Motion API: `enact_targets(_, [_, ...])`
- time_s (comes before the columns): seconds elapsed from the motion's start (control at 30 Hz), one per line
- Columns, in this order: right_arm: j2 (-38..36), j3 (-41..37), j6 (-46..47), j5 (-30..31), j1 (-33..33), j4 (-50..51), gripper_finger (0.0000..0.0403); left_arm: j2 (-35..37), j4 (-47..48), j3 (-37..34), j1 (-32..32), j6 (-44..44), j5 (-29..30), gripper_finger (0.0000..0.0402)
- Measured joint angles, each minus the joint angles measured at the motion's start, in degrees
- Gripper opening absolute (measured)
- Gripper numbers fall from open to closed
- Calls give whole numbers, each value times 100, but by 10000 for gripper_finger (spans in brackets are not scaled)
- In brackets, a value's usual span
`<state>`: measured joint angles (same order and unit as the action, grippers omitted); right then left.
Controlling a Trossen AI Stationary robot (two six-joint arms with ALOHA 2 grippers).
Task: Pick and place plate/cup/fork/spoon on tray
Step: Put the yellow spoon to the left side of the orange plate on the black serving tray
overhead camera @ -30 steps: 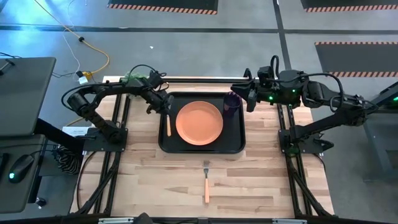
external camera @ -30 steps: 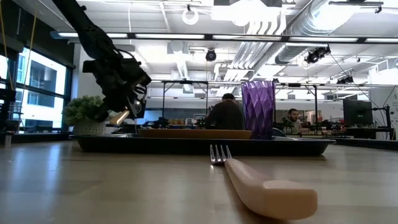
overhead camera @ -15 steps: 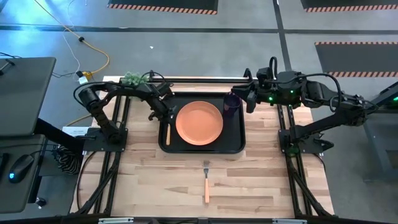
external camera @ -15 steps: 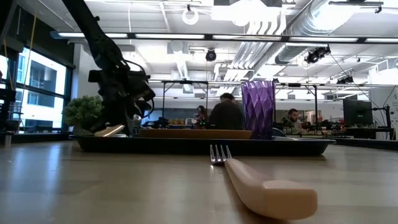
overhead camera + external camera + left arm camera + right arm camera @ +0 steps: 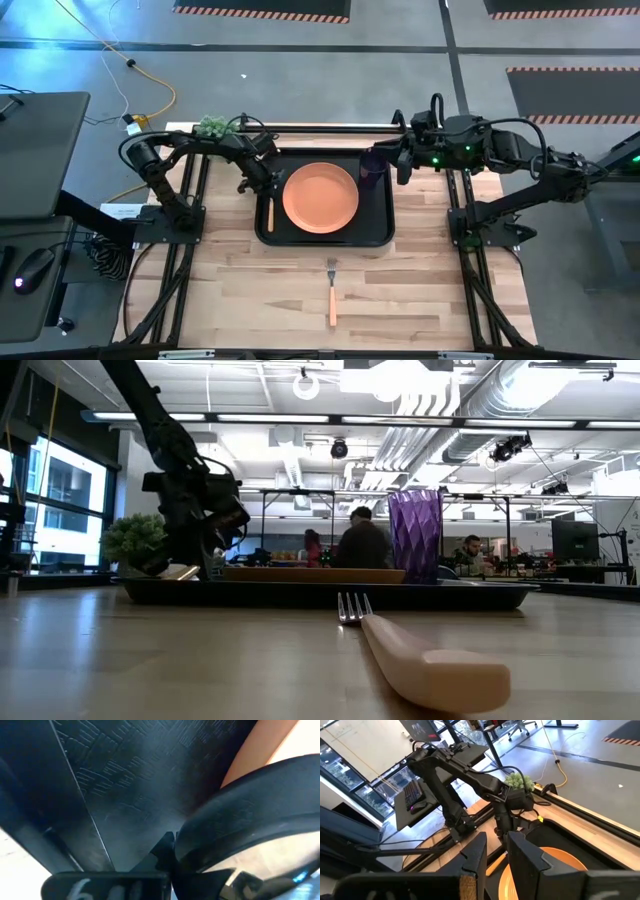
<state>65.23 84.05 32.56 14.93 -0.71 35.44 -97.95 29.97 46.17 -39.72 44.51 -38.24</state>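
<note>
The black tray (image 5: 325, 240) holds the orange plate (image 5: 320, 197) at its middle and the purple cup (image 5: 372, 165), upright in its far right corner. The spoon (image 5: 270, 205) lies along the tray's left side, its orange handle pointing to the near edge. My left gripper (image 5: 263, 182) is low over the spoon's far end and shut on it. My right gripper (image 5: 398, 165) hovers just right of the cup, its fingers (image 5: 525, 855) close together and empty. The fork (image 5: 332, 295) lies flat on the table, nearer than the tray. My left gripper comes at the spoon's far end from above. Its own body hides the place of contact in the high view. The handle (image 5: 180, 571) rests low on the tray's left part, nearly level, and sticks out on the gripper's near side.
A small green plant (image 5: 212, 126) stands at the table's far left corner. Bare wood lies on both sides of the fork (image 5: 420, 660). In the low view, people (image 5: 362, 545) sit in the room beyond the table.
My left gripper has gone down and a little toward the near edge with the spoon. The handle hung tilted above the tray and now lies low on the tray's left side.
</note>
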Motion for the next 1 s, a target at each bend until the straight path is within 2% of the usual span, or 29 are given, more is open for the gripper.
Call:
enact_targets(0.3, [0,0,60,-41,0,171,67,0,-2,0,2,-133,0,8])
enact_targets(0.67, [0,0,57,-42,0,210,67,2,-15,0,2,-162,0,46])
enact_targets(1.0, [0,0,54,-40,0,208,67,2,-17,0,0,-166,2,49])
